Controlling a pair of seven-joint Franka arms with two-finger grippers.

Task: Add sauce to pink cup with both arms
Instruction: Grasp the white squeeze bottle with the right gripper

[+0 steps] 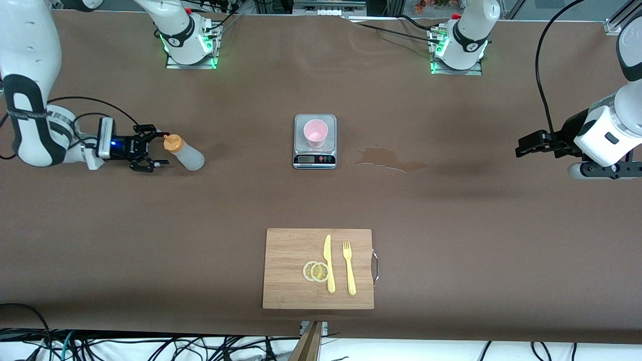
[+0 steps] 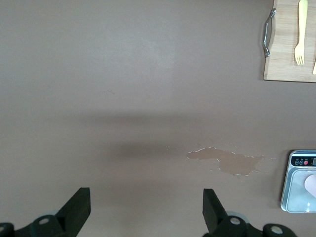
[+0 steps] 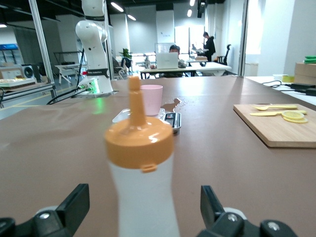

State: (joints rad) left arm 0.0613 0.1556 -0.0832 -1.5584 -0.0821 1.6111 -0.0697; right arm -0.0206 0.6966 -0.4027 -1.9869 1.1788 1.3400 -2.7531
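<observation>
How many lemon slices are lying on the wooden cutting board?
2. One lemon slice and a second lemon slice overlap on the cutting board, beside the yellow knife. No others are visible.

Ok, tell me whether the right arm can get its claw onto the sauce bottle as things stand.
Probably yes. The right claw is open with the sauce bottle upright just ahead of its fingers, in line with the gap and not yet between them. Nothing stands between them.
</observation>
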